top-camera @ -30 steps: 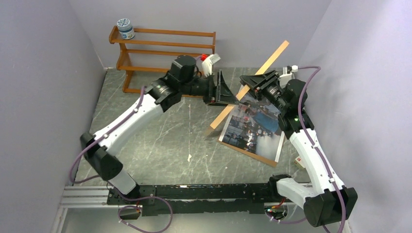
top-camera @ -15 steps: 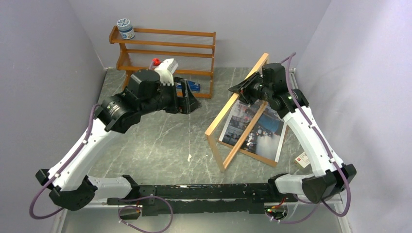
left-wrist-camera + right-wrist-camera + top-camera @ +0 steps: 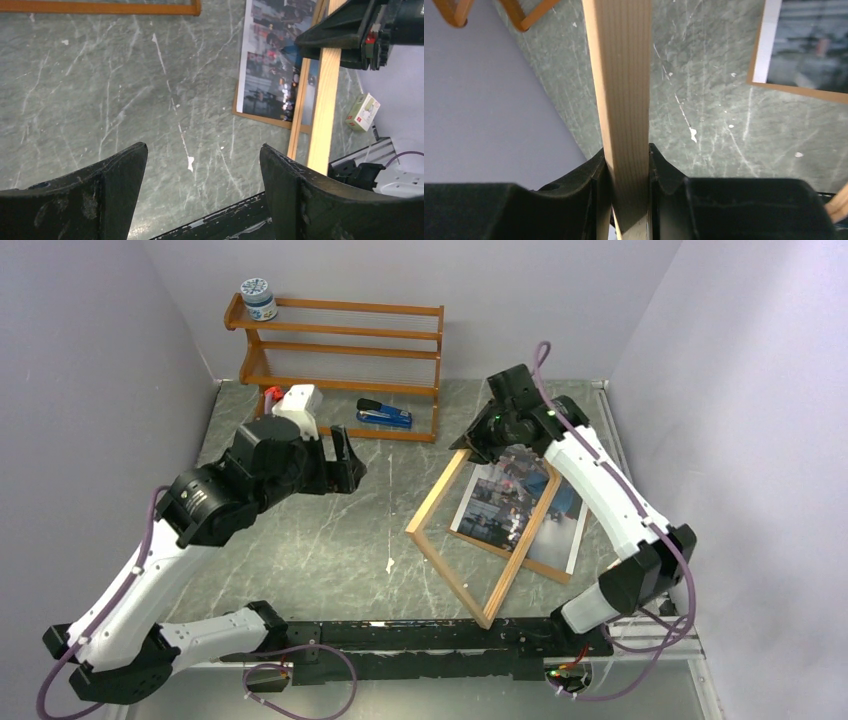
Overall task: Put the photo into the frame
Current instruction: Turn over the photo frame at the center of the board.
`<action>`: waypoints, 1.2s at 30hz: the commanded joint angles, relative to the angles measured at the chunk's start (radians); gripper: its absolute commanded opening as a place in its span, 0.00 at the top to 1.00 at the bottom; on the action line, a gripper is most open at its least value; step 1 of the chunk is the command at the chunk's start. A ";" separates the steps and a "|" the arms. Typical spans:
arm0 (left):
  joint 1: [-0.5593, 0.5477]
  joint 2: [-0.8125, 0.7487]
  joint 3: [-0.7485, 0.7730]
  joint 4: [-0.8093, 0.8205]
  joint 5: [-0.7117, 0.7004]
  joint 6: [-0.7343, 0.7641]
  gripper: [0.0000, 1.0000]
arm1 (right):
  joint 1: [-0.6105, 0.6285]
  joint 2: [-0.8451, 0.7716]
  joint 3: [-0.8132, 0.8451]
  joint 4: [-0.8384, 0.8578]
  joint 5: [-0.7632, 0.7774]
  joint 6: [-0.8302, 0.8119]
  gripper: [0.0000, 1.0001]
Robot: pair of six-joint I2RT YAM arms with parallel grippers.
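From the top view I see the right gripper [image 3: 480, 443] just right of the bench's middle, toward the back, its fingers pinching a rail of the frame [image 3: 447, 575] partway along. The right wrist view confirms it: both fingers [image 3: 596, 172] press against a light wood rail of the frame [image 3: 621, 75], which runs straight up between them. The frame hangs tilted, with one rail raised in the grip and its near corner low by the bench's front edge; I can't tell whether that corner touches the surface. The photo [image 3: 558, 525] lies flat and face up on the brown backing board [image 3: 545, 571] at the right side of the bench. It is not inside the frame, though from above the frame's right half overlaps the photo's left part. The left gripper [image 3: 345, 465] hovers over the middle-left of the bench, well apart from the frame, and in its wrist view the fingers [image 3: 112, 172] are spread wide with nothing between them — only bare marbled bench below. That view also shows the photo [image 3: 272, 65] crossed by a frame rail [image 3: 322, 100], and a small white box [image 3: 362, 112] near the right wall. At the back stands the orange-brown shelf rack [image 3: 340, 340], with a jar [image 3: 258, 298] on its top shelf and a blue stapler [image 3: 384, 415] at its foot.
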 commanded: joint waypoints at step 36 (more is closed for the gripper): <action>0.005 -0.031 -0.325 0.012 -0.114 -0.144 0.06 | 0.145 0.766 0.264 0.406 -0.023 0.415 0.38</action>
